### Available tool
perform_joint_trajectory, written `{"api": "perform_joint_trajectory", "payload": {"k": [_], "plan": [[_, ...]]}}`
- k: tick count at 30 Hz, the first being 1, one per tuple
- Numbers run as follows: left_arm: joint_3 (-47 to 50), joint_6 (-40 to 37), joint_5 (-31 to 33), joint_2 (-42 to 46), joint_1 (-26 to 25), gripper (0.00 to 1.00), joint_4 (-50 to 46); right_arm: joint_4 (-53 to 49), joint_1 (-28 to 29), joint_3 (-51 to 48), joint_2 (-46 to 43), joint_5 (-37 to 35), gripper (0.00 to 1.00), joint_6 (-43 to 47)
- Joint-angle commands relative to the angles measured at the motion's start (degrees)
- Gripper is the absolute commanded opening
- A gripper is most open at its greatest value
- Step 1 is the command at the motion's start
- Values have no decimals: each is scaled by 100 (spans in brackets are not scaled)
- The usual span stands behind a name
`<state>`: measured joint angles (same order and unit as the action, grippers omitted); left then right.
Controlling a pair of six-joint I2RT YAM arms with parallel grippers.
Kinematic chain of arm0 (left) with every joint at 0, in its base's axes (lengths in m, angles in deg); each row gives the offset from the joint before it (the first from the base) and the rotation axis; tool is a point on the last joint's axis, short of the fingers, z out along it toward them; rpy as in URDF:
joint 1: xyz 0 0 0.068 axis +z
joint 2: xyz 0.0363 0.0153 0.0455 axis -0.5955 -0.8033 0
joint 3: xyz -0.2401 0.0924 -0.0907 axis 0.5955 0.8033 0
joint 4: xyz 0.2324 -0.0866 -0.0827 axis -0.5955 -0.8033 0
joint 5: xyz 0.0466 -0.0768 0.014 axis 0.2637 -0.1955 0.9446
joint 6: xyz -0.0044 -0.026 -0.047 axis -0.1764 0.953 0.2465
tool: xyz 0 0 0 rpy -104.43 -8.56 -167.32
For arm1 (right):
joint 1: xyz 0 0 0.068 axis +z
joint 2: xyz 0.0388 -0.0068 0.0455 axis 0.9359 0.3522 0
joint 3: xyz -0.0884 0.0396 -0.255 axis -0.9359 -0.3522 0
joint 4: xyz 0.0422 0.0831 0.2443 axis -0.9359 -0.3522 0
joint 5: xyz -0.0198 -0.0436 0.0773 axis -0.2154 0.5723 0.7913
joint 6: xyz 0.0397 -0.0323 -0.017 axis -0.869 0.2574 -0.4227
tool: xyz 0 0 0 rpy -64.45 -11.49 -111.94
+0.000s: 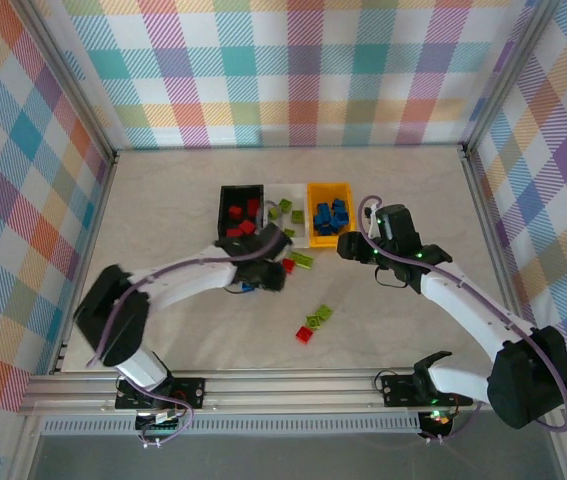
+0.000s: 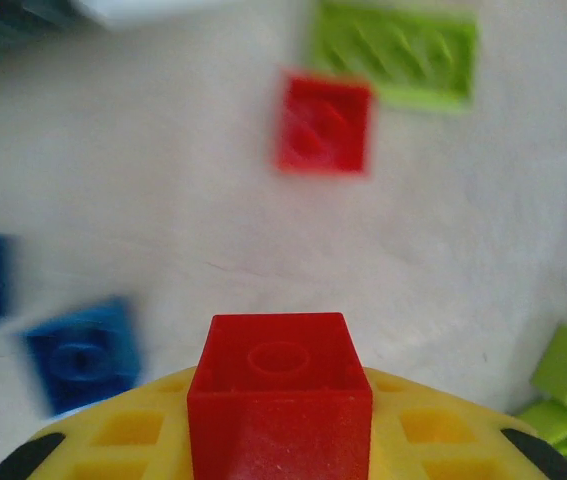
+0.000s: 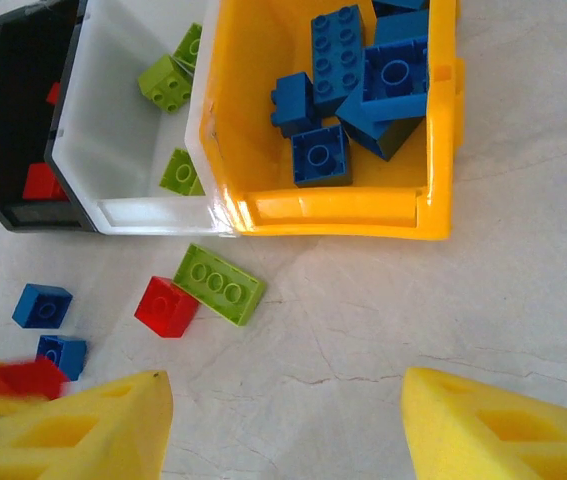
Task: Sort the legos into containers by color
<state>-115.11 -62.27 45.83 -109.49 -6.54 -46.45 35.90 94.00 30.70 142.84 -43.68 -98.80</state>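
Note:
My left gripper point(image 1: 263, 272) is shut on a red brick point(image 2: 280, 400), just in front of the black bin point(image 1: 223, 210). On the table beyond it lie a red brick point(image 2: 323, 122), a lime green brick point(image 2: 395, 52) and two blue bricks point(image 2: 83, 352). My right gripper point(image 3: 288, 400) stands open and empty above bare table, in front of the orange-yellow bin point(image 3: 343, 210). That bin holds several blue bricks point(image 3: 338, 60). The white bin point(image 3: 113, 120) holds lime green bricks point(image 3: 165, 82), and the black bin point(image 3: 3, 140) holds red ones.
Nearer the arms' bases lie two lime green bricks point(image 1: 319, 316) and a red brick point(image 1: 306, 334). The three bins stand side by side at mid table, touching. Open tabletop stretches left, right and behind them up to the checked walls.

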Motion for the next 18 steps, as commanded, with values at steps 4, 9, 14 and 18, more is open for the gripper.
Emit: {"api": "perform_joint_trajectory", "payload": {"k": [4,9,14,18], "plan": [[22,420,15,436,1263,31,618,197,-1,-156,81,143,62,-112],[-770,456,84,-454,1760,31,722,139,-1,-157,70,194,62,-124],[-1615,438,276,-1189,1956,32,620,0,-1,-192,-75,233,62,-109],[-2104,484,248,-1618,2049,51,399,-78,0,-315,-149,325,62,-134]]}}
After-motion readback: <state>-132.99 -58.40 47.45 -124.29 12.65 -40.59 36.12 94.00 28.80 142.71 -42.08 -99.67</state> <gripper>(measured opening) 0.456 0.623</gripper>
